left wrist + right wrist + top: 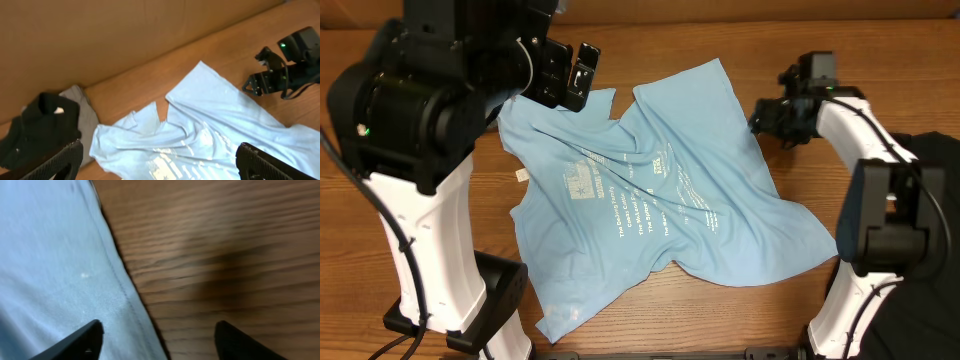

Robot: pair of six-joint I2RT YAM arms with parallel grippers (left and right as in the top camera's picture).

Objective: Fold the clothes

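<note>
A light blue T-shirt (660, 190) with white print lies crumpled and spread on the wooden table. It also shows in the left wrist view (200, 135) and the right wrist view (55, 270). My left gripper (582, 72) is open and empty, held above the shirt's upper left part near the collar. My right gripper (767, 118) is open and empty, low over the table at the shirt's right hem; one finger is over the cloth (160, 340), the other over bare wood.
A black garment (35, 130) and a grey one (82, 107) lie at the table's back left by the cardboard wall. A dark cloth (935, 200) sits at the right edge. A small white tag (521, 175) lies left of the shirt.
</note>
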